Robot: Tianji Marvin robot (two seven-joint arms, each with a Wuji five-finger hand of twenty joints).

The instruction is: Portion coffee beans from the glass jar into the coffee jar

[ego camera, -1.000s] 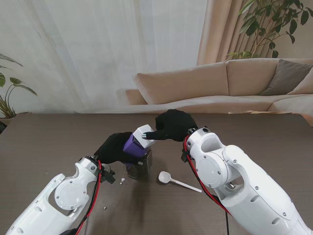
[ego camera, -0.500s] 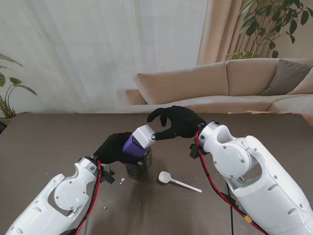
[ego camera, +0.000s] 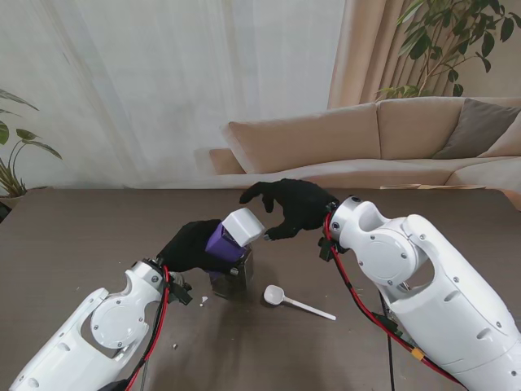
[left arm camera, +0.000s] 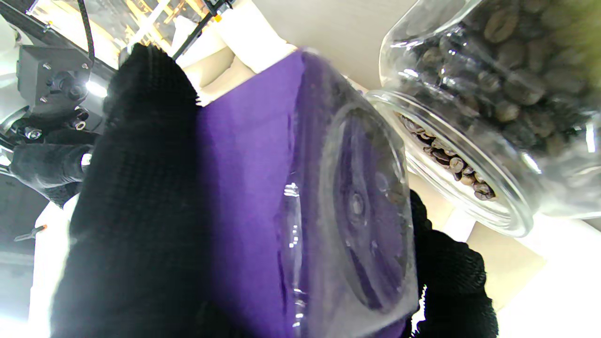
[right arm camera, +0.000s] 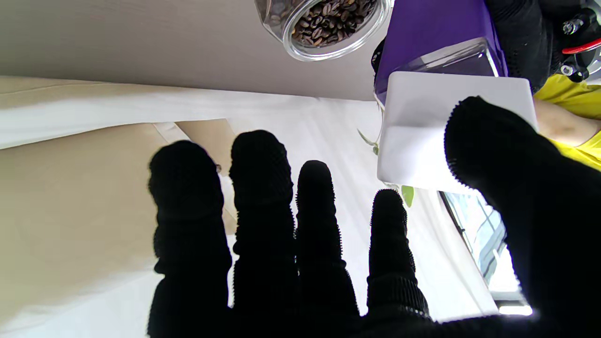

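My left hand (ego camera: pixel 189 244) is shut on the purple coffee jar (ego camera: pixel 220 242) and holds it tilted in the air, its white square lid (ego camera: pixel 244 224) pointing toward my right hand. Directly under it the glass jar (ego camera: pixel 232 279) of coffee beans stands on the table, mouth open. My right hand (ego camera: pixel 293 208) hovers just right of the lid, open with fingers spread; its thumb tip is close to the lid's edge. The left wrist view shows the purple jar (left arm camera: pixel 253 188) in my fingers (left arm camera: pixel 136 211) and the bean-filled glass jar (left arm camera: pixel 493 94). The right wrist view shows the lid (right arm camera: pixel 422 131), the purple jar (right arm camera: pixel 436 37) and the glass jar (right arm camera: pixel 328 23).
A white spoon (ego camera: pixel 286 300) lies on the dark table (ego camera: pixel 81 236) to the right of the glass jar, nearer to me. Small white bits (ego camera: pixel 203 300) lie by my left wrist. A beige sofa (ego camera: pixel 383 138) stands beyond the far edge.
My right hand has come off the white lid, drawn back slightly to the right and spread its fingers. The left hand and the purple jar have stayed put.
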